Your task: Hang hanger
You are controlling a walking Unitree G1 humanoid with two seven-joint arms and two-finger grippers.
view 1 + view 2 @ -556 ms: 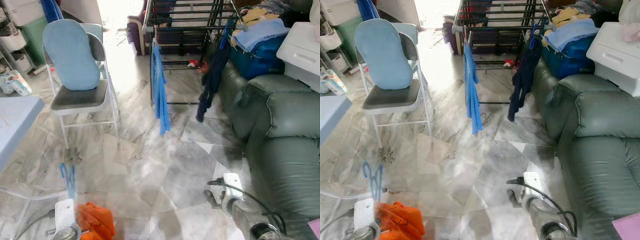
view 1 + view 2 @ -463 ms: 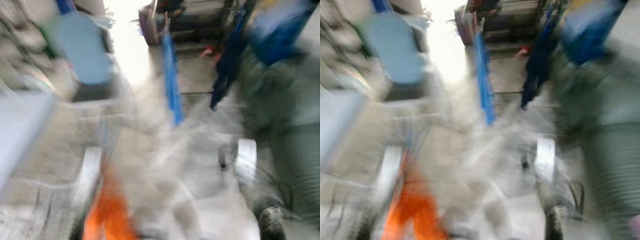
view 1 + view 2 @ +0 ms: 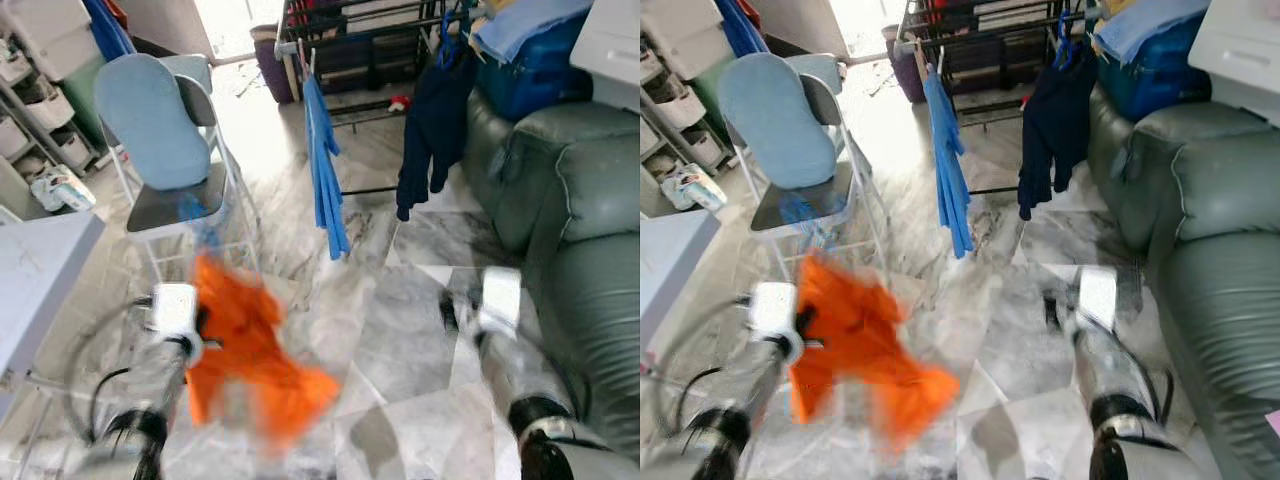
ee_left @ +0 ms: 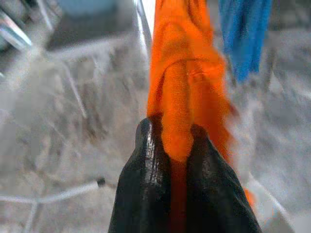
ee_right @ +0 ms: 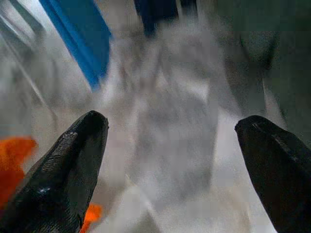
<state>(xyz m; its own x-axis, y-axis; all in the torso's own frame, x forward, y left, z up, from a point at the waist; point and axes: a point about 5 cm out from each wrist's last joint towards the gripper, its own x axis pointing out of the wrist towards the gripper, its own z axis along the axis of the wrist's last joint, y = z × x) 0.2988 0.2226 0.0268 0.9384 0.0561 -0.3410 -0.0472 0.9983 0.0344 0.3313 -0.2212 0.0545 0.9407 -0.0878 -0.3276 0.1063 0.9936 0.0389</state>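
The left gripper (image 4: 177, 141) is clamped tight on an orange cloth (image 3: 245, 350), which hangs blurred on the near left over the marble floor (image 3: 390, 330). The right gripper (image 5: 170, 131) spreads its fingers wide with nothing between them, near right beside the green sofa (image 3: 580, 230). A faint blue hanger (image 3: 190, 210) shows above the cloth, before the chair (image 3: 165, 150); the drying rack (image 3: 370, 50) stands far off.

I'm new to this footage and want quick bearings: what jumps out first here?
A bright orange garment pinched in the left gripper, hanging low over the marble floor. Ahead, a drying rack holds a blue cloth and a dark navy garment. The right gripper is open.
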